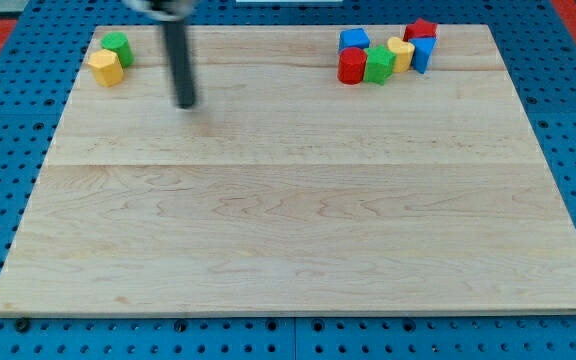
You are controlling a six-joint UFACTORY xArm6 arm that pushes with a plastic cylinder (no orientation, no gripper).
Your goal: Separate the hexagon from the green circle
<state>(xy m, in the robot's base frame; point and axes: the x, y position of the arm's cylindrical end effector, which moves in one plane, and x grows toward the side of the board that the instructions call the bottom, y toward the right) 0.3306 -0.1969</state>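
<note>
A yellow hexagon block (pixel 106 68) lies at the board's top left corner. A green circle block (pixel 118 47) sits just above and to the right of it, touching it. My tip (pixel 186 103) rests on the board to the right of both, a little lower than the hexagon, with a clear gap between it and the blocks. The dark rod rises from the tip to the view's top edge.
A cluster at the top right holds a blue block (pixel 354 40), a red block (pixel 352 66), a green block (pixel 379 65), a yellow block (pixel 400 53), a red star-like block (pixel 421 30) and a blue block (pixel 423 53). The wooden board (pixel 288 220) lies on a blue pegboard.
</note>
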